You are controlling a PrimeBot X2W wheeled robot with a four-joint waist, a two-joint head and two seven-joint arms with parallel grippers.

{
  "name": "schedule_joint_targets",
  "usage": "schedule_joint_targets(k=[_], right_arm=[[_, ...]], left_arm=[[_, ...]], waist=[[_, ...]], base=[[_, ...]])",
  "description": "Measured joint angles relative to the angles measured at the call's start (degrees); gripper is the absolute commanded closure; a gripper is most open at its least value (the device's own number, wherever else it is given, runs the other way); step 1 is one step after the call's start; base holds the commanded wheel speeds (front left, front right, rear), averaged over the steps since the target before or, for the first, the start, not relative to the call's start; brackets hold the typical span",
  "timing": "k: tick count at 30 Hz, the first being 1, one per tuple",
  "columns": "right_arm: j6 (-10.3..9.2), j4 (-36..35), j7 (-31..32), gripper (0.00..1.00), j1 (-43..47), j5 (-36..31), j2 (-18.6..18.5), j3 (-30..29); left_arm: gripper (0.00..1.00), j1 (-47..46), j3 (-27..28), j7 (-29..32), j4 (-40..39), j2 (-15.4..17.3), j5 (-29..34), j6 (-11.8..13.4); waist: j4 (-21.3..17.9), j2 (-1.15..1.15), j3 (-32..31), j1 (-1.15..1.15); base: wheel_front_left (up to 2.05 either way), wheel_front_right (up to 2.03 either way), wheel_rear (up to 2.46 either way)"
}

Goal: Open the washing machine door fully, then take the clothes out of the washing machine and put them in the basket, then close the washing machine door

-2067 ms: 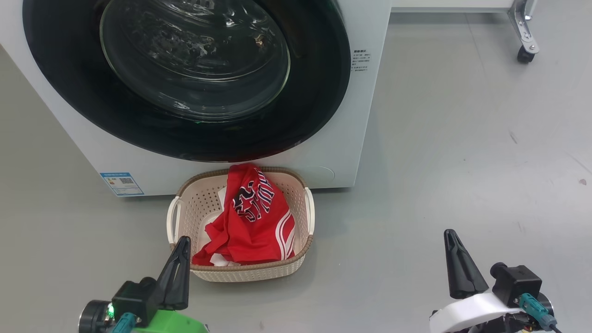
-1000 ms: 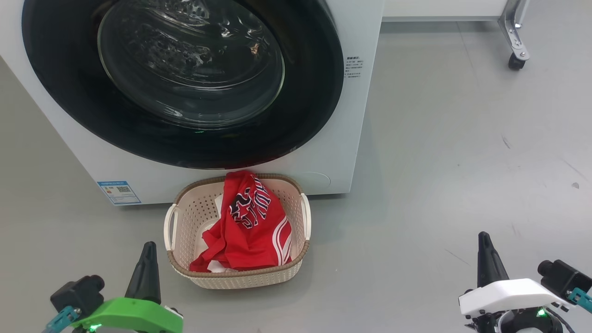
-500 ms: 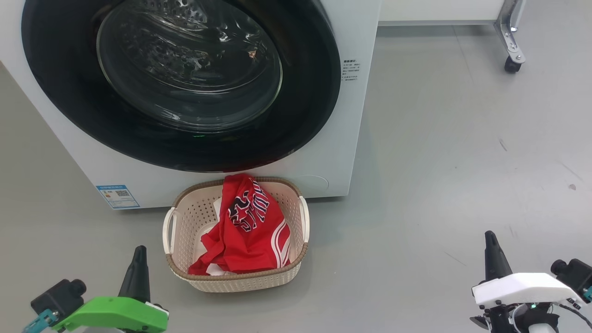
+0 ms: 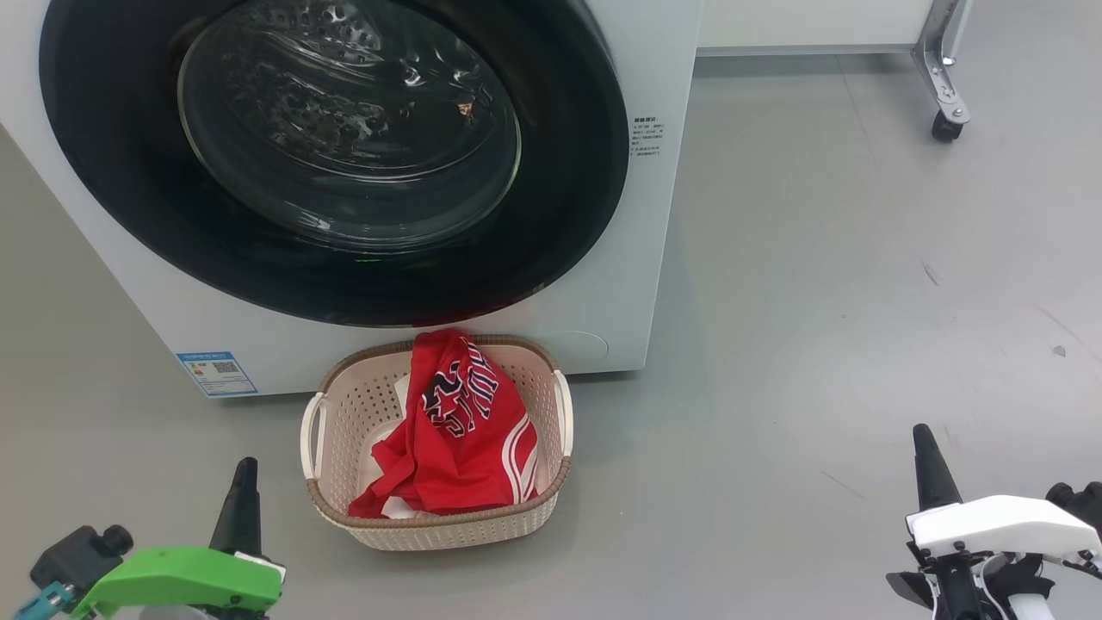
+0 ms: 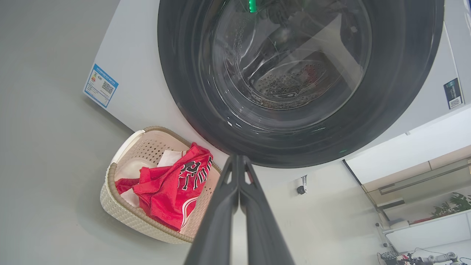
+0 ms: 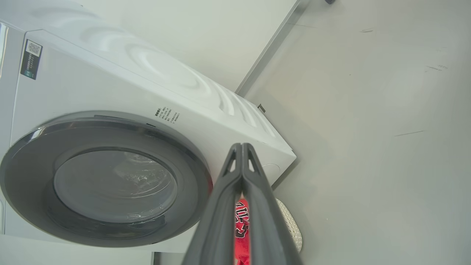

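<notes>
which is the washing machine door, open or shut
Shut. The washing machine door lies flush against the washing machine front in every view.

The glossy black washing machine door (image 4: 344, 164) sits closed; red clothes (image 4: 456, 439) heaped in the cream basket (image 4: 344, 413) before it.

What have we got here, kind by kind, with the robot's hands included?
Washing machine: 1
Basket: 1
Heap of red clothes: 1 (how many garments are in it I cannot tell)
Robot hands: 2, left hand and right hand, both shut
Total: 5
</notes>
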Motion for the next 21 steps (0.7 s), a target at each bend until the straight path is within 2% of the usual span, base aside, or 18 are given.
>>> schedule_joint_targets(k=[21], right_arm=[[2.22,2.2,3.1,1.0,-2.4,15.9,-0.7,-2.7]], left_arm=[[1.0,-1.6,3.2,3.2,2.1,0.1,-15.9,-2.3]], waist=[[-0.5,0.0,-0.9,0.0]], base=[[0.0,0.0,0.0]])
